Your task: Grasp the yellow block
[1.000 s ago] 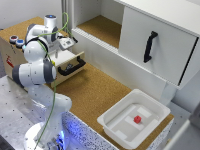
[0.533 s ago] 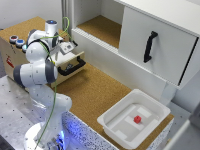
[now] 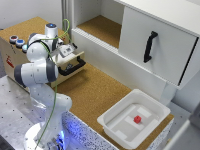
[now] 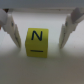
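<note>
Reading the wrist view from one side across: one finger (image 4: 11, 31), then the yellow block (image 4: 36, 42), then the other finger, both clear of its sides. My gripper (image 4: 38, 31) is spread wide, holding nothing. I judge the approach done; descent and closing are left. The block is a cube, no long axis, its N face up toward the camera. In the exterior view the arm (image 3: 37, 70) hides it.
</note>
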You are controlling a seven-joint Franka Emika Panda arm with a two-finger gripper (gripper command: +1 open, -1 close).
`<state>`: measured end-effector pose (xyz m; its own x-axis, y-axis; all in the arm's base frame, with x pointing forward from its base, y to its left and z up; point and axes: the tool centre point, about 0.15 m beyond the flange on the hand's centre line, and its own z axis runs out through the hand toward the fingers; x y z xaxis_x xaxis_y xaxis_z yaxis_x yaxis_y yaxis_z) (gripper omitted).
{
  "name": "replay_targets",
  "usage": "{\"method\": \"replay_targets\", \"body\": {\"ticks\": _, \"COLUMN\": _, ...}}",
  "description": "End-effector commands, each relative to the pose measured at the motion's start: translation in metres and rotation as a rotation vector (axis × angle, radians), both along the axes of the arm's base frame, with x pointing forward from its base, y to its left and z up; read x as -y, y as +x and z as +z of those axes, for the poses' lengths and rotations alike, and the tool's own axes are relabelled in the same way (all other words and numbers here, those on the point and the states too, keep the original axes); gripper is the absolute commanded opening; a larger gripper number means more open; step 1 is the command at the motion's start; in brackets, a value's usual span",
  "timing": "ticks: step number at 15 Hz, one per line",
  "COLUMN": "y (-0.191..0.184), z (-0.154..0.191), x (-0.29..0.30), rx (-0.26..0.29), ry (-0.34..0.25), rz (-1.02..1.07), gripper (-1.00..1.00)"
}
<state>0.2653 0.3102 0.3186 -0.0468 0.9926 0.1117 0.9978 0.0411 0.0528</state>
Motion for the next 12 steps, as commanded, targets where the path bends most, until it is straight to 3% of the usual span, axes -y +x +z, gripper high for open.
{"method": "replay_targets", "body": {"ticks": 1, "y": 0.009, "z": -0.008, "x": -0.013, "rx": 0.051, "ry": -0.061, "rz": -0.062, "gripper": -1.00}}
{"method": "replay_targets", "body": {"ticks": 7, "y": 0.032, "z": 0.017, "x": -0.013, "rx": 0.039, "ry": -0.081, "rz": -0.163, "gripper": -1.00}}
{"method": "replay_targets", "body": {"ticks": 12, "y": 0.079, "z": 0.077, "x": -0.017, "rx": 0.043, "ry": -0.036, "rz": -0.287, "gripper": -1.00}}
